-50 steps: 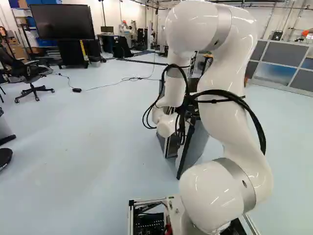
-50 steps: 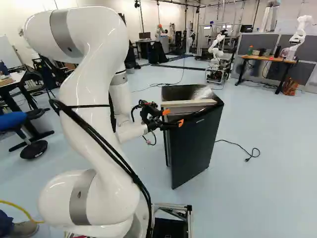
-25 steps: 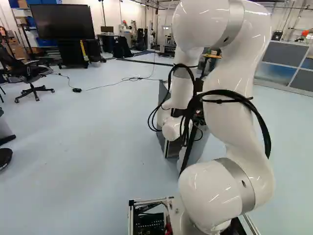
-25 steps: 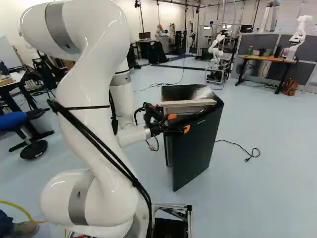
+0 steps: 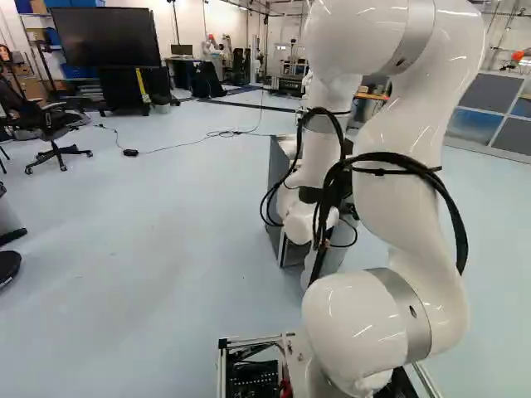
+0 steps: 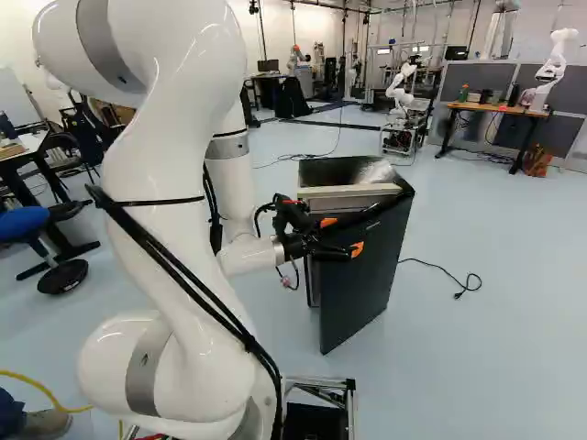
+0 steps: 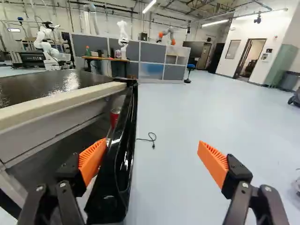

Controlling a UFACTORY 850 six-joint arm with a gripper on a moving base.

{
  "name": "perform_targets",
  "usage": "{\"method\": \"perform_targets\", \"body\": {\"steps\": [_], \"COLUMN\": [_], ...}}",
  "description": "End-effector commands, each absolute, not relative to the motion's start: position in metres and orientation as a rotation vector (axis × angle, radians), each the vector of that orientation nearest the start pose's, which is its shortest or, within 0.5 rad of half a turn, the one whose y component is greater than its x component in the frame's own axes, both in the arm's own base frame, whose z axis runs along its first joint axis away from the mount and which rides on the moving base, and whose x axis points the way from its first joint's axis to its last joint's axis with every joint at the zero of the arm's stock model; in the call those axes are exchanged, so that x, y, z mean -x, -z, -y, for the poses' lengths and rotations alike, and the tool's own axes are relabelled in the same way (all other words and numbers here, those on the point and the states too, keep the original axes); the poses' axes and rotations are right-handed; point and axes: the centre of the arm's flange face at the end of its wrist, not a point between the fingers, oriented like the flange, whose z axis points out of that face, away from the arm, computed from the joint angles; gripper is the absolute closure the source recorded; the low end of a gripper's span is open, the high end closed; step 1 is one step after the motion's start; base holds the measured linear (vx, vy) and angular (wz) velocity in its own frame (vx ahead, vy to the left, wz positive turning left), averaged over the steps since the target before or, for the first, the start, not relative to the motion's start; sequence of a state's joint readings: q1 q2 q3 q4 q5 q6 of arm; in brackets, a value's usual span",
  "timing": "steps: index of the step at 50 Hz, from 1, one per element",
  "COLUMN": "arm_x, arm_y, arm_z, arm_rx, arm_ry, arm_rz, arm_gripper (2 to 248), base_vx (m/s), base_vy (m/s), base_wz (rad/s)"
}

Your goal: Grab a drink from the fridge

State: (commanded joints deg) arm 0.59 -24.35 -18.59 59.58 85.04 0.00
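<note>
A small pale mark [image 6: 371, 225] shows on the fridge door [image 7: 117, 176], too small to read, and here's the drink, a red can [image 7: 115, 118], sitting in the gap between that door and the fridge [image 7: 51, 105], ahead of the gripper [image 6: 342, 236] and just beyond its fridge-side finger. And look at the gripper [image 7: 151, 143] now: two orange pads [image 7: 211, 161] spread wide apart, nothing clamped, one finger inside the ajar door and the other well out past it, though whether the nearer one touches the door, I can't tell!
</note>
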Motion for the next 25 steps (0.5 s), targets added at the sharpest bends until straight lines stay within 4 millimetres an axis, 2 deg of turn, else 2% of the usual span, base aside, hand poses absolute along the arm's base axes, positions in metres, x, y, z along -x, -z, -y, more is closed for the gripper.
{"method": "perform_targets", "body": {"steps": [25], "arm_x": [-0.279], "arm_y": [-0.271], "arm_z": [0.098], "arm_rx": [-1.684], "arm_ry": [-1.352], "arm_rz": [0.949], "arm_gripper": [3], "base_vx": [0.000], "base_vy": [0.000], "base_wz": [0.000]}}
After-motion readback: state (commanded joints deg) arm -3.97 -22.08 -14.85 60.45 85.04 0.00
